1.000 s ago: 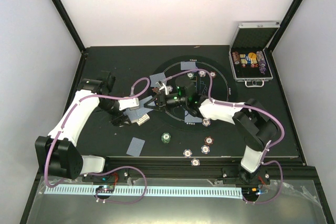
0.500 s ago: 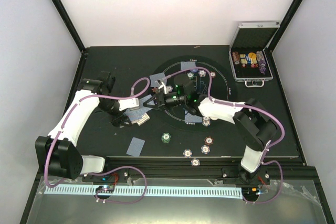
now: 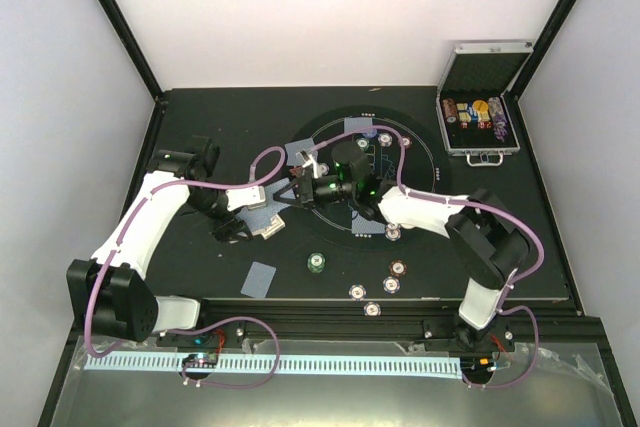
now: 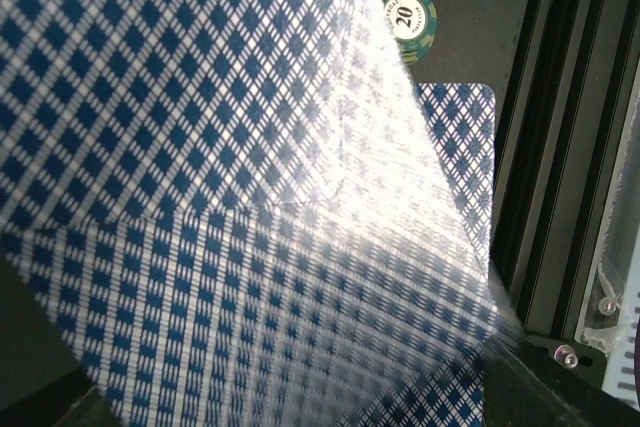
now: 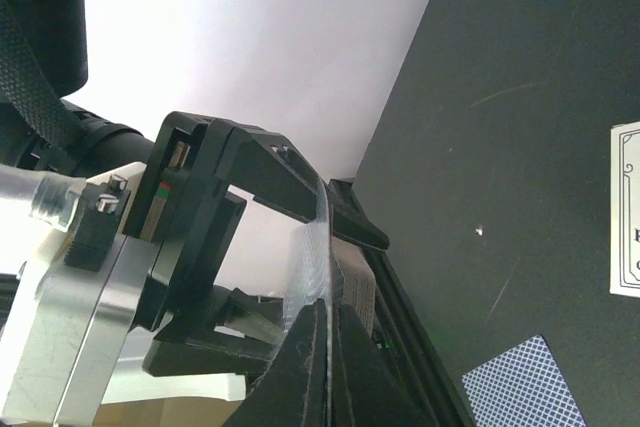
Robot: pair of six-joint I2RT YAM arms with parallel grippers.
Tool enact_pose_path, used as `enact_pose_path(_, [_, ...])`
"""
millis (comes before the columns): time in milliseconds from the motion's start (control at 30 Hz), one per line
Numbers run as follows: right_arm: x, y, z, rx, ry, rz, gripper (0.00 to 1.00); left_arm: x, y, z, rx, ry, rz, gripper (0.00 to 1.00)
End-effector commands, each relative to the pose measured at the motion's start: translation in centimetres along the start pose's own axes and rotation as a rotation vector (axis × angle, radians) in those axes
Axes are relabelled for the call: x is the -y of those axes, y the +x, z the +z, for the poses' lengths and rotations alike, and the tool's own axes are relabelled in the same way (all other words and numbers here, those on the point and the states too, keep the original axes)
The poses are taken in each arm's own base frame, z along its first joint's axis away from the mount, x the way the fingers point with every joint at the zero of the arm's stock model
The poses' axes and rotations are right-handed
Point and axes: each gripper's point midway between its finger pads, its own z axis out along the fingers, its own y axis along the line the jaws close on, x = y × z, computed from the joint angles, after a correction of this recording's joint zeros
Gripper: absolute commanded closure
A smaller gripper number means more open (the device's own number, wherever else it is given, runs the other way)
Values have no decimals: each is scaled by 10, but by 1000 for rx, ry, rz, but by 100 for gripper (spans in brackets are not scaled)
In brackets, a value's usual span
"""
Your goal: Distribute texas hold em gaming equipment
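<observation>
My left gripper (image 3: 262,225) is shut on a small deck of blue-checked playing cards (image 4: 230,197), which fills the left wrist view and hides its fingers. My right gripper (image 5: 325,332) is shut on the edge of one card (image 5: 318,247) of that deck, just right of the left gripper (image 5: 250,172); seen from above, the right gripper (image 3: 294,194) meets the deck at mid-table. Single cards lie face down (image 3: 263,278), (image 3: 300,154), (image 3: 358,126). A green chip (image 3: 317,262) (image 4: 410,17) lies near the front. Red-brown chips (image 3: 397,268) lie front right.
The open silver case (image 3: 478,112) with chip rolls stands at the back right. More chips (image 3: 394,233), (image 3: 385,137) sit on the round printed ring. A white printed card (image 5: 625,209) lies at the right edge of the right wrist view. The black front rail (image 4: 560,147) runs close by.
</observation>
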Motion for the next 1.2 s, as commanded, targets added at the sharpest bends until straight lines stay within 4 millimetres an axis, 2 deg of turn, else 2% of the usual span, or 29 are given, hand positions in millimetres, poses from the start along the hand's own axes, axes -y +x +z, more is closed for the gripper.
enact_pose_path(0, [-19,-4,-9,60,-16,-92,99,4,-15,-12,61,-8,36,98])
enact_pose_path(200, [-22,-4,-10,91,-20,-92,99,4,-17,-13,75,-8,32,99])
enact_pose_path(467, [-27,19,11,51,-51,-73,99,1,-21,-14,89,-17,26,98])
enact_pose_path(667, [-22,26,16,58,-48,-48,99,-1,-20,-14,83,-26,25,98])
enact_pose_path(767, [-18,27,16,53,-26,-49,95,-1,-19,-13,80,-28,26,99])
enact_pose_path(967, [-4,21,0,70,16,-40,76,-2,-14,-12,57,-34,23,98])
enact_pose_path(1167, [1,18,-13,71,28,-41,74,-4,-14,-12,53,-42,23,98])
